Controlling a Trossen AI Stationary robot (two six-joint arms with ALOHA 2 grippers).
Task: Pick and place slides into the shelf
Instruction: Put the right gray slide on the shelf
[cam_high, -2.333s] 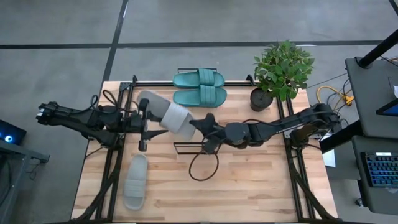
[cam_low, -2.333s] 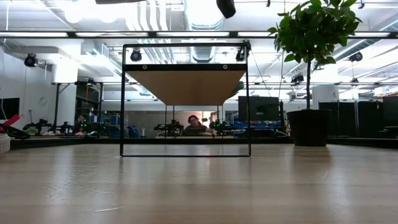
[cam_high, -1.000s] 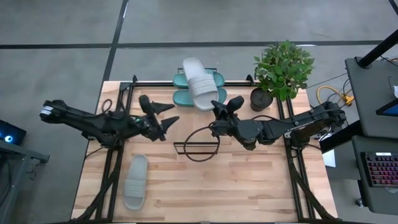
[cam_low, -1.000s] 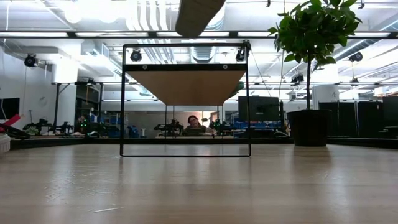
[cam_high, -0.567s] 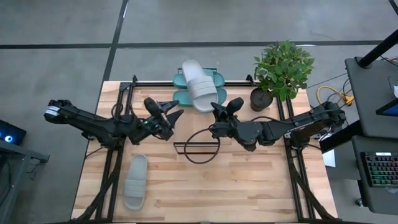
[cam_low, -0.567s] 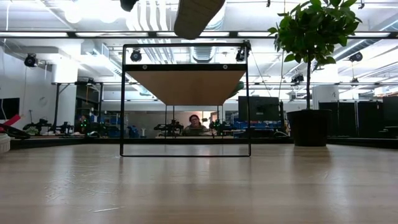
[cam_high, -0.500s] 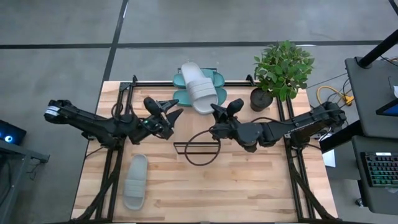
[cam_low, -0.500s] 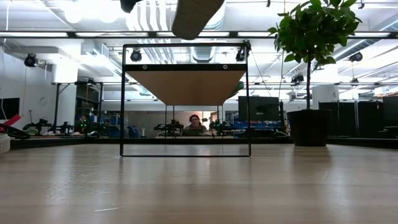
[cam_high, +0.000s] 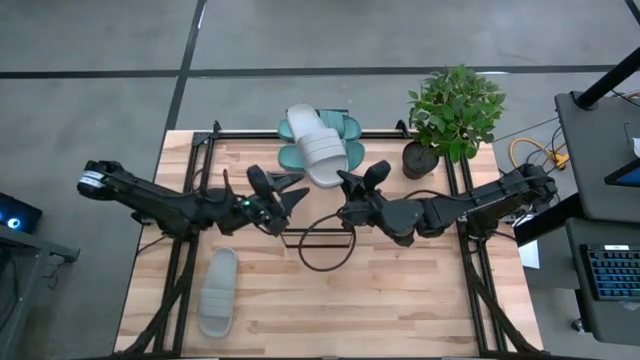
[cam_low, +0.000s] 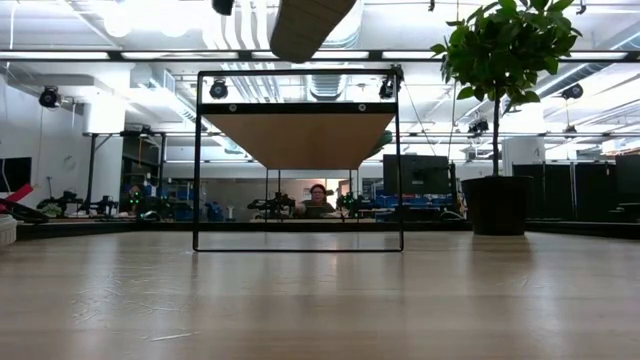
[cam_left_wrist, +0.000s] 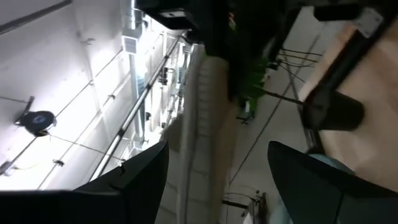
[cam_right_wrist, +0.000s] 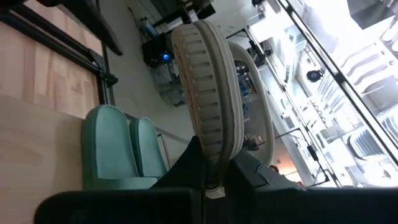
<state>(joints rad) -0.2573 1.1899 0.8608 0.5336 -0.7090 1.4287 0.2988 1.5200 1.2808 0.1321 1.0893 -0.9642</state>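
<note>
**Operator:** Report the right gripper condition.

**Technician:** The right gripper (cam_high: 345, 182) is clamped on a light grey slide (cam_high: 316, 146), gripping it at one end. In the right wrist view the fingers (cam_right_wrist: 186, 165) pinch the slide's edge, with the sole rising away from them. The slide is carried in the air above the rear of the table.

**Operator:** Position of that slide relative to the shelf?

**Technician:** In the high view it overlaps the teal-green pair (cam_high: 347, 140), which sits on the shelf (cam_high: 299, 233) at the table's far edge. In the low view the grey slide shows at the upper frame edge, above the shelf's plank top, not touching it.

**Operator:** Left gripper condition?

**Technician:** The left gripper (cam_high: 277, 185) stands wide apart and holds nothing. It is located just beside the right gripper, on its left, above the table centre. In the left wrist view its two dark fingers (cam_left_wrist: 143, 180) are spread, with the grey slide's edge visible between them farther off.

**Operator:** Remaining items?

**Technician:** The second grey slide (cam_high: 217, 291) lies flat on the tabletop (cam_high: 400, 300) toward the near left side, well apart from both grippers. A potted plant (cam_high: 452, 112) stands at the far right corner. A dark cable loop (cam_high: 325, 248) hangs from the right arm by its gripper.
</note>
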